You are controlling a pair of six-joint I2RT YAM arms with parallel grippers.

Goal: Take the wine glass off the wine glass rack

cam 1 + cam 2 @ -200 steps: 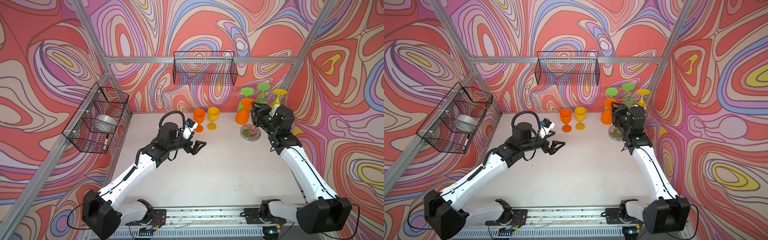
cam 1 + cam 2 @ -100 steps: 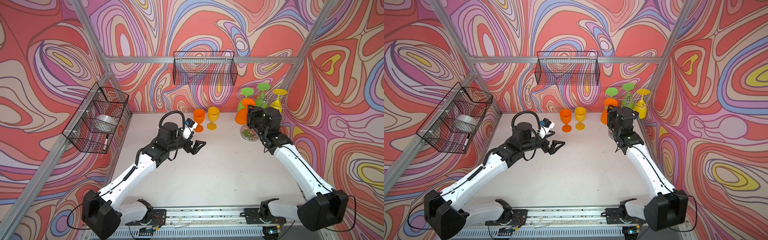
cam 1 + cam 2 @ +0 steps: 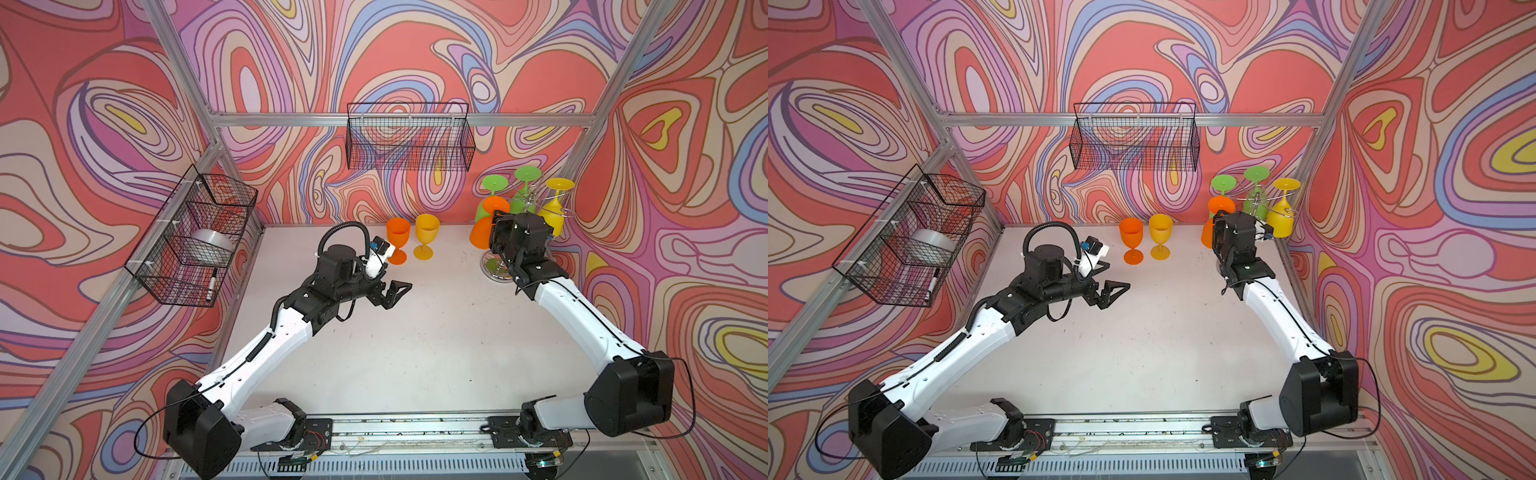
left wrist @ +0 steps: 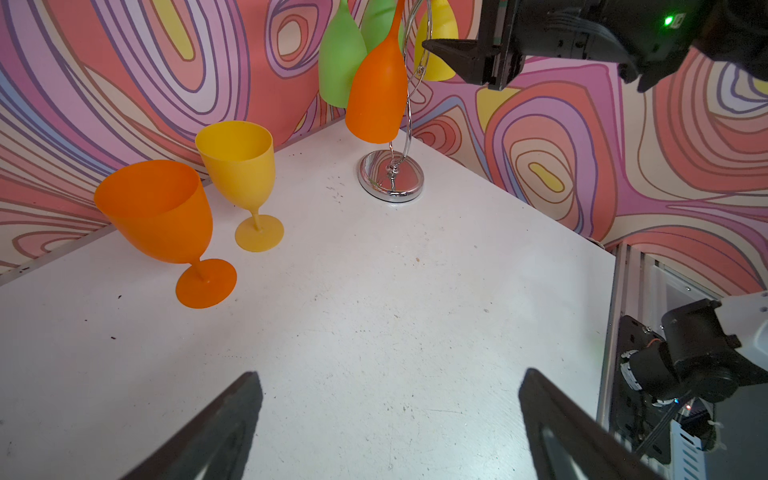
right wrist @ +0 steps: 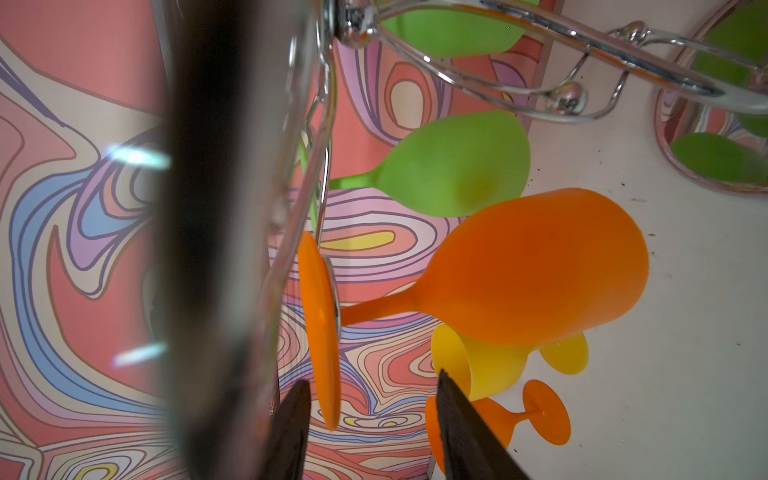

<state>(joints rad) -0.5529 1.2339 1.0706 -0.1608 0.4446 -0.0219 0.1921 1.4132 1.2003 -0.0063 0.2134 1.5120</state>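
The orange wine glass [image 5: 532, 270] hangs upside down by its foot from a wire arm of the wine glass rack [image 4: 390, 176], still on it, as a second ago. The right gripper [image 5: 372, 378] has come down toward this glass. Its jaws now stand part open with the rim of the foot between them, not clamped. The left gripper [image 4: 390, 372] has not moved. Its jaws are wide open and empty above the worktop [image 3: 415, 353], well apart from the rack.
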